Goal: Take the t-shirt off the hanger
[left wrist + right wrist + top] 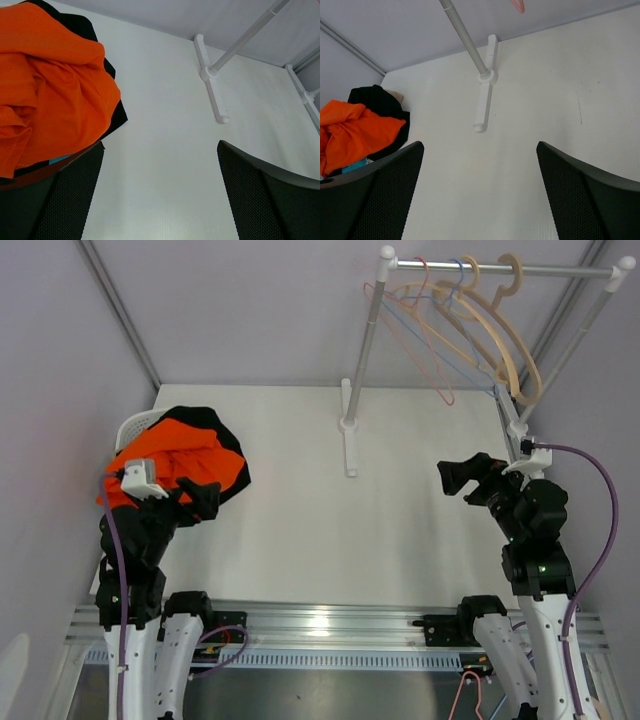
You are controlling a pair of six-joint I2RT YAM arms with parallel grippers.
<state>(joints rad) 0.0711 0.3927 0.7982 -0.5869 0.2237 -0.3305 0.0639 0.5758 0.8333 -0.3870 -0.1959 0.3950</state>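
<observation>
Left gripper (pixel 160 150) hangs spread and empty, the orange t-shirt (pixel 50 85) heaped just to its left, apparently off already; right gripper (pixel 480 147) gapes empty too, bare hangers (pixel 508 338) ahead and above it; best retreat straight back, fingers wide, without snagging the cloth.

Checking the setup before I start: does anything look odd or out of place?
Yes: the hangers on the rail are all bare. The only clothes are an orange-and-black heap spilling over the basket at left.
</observation>
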